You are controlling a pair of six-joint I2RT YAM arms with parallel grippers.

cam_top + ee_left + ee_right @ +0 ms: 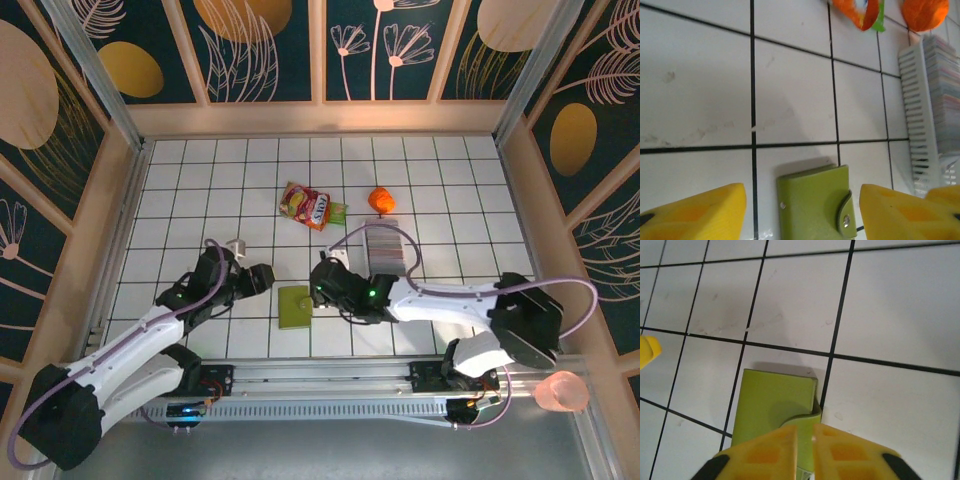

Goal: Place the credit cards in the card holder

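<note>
Olive-green, light and stiff, the card holder (775,400) should open by its snap tab (840,207), which the near-closed right jaws hover above; left jaws spread.

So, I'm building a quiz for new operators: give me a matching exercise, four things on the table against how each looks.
Things:
1. card holder
2. bag
3. ball
4. tray

Looks:
a. round, orange
b. white, slotted, holds the cards
c. green, closed
d. printed, with a green end

Pairs: 1-c, 2-d, 3-a, 4-b
</note>
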